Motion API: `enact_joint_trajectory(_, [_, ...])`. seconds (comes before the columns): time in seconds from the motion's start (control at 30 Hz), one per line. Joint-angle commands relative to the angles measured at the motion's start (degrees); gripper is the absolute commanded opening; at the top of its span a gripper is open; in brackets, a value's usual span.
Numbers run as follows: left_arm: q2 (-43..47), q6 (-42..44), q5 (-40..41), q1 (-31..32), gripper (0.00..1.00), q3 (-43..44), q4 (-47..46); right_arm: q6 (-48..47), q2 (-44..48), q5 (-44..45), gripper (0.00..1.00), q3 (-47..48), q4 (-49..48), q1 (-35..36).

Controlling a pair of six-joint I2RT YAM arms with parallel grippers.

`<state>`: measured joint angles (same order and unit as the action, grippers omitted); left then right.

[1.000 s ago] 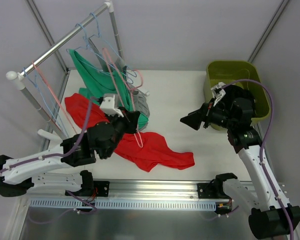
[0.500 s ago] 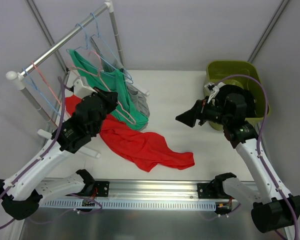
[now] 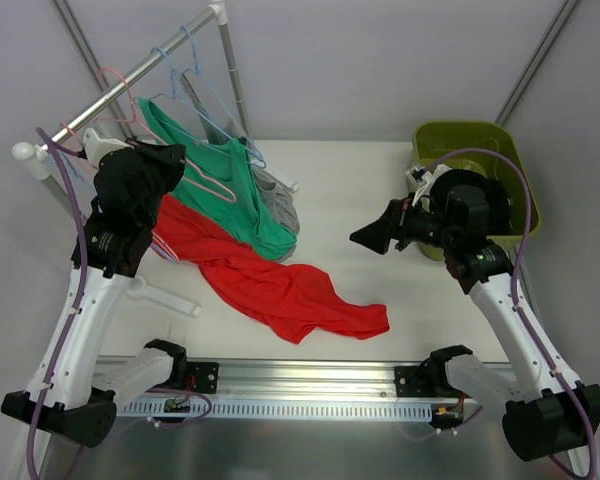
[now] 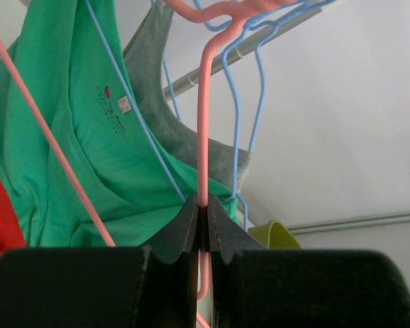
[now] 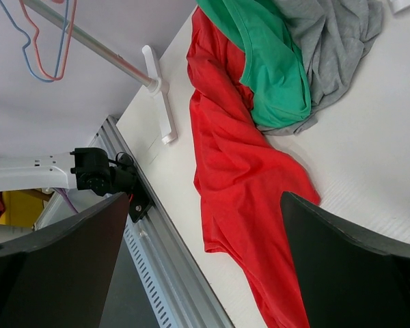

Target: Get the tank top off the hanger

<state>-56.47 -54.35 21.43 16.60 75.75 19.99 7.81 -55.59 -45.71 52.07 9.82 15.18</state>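
Note:
The red tank top (image 3: pixel 280 290) (image 5: pixel 239 171) lies spread on the white table, its upper end under my left arm. My left gripper (image 3: pixel 168 158) (image 4: pixel 203 208) is raised beside the clothes rail (image 3: pixel 130 80) and shut on one shoulder of a bare pink hanger (image 4: pixel 203 123) (image 3: pixel 208 185). The hanger's hook is up by the rail. My right gripper (image 3: pixel 365 238) (image 5: pixel 201 205) hovers open over the table to the right of the red top, with nothing between its fingers.
A green top (image 3: pixel 230 185) (image 4: pixel 89 137) and a grey one (image 3: pixel 280 205) (image 4: pixel 164 116) hang from blue hangers (image 3: pixel 195 80) (image 4: pixel 256 89) and drape onto the table. An olive bin (image 3: pixel 510 150) stands at the back right. The rack's white foot (image 5: pixel 160 89) sits left of the red top.
My left arm has swung up and to the left, carrying the pink hanger from over the red top to beside the rail. The red top stays on the table. The right arm has barely moved.

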Motion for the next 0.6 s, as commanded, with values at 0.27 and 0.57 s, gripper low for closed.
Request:
enact_joint_trajectory(0.27, [-1.6, -2.6, -8.9, -8.0, 0.0, -1.1, -0.4, -3.6, -4.0, -0.3, 1.0, 2.5, -0.9, 6.2])
enact_joint_trajectory(0.57, [4.4, -4.2, -6.9, -8.0, 0.07, -8.2, -0.4, -8.9, -11.8, 11.6, 1.0, 3.4, -0.9, 20.2])
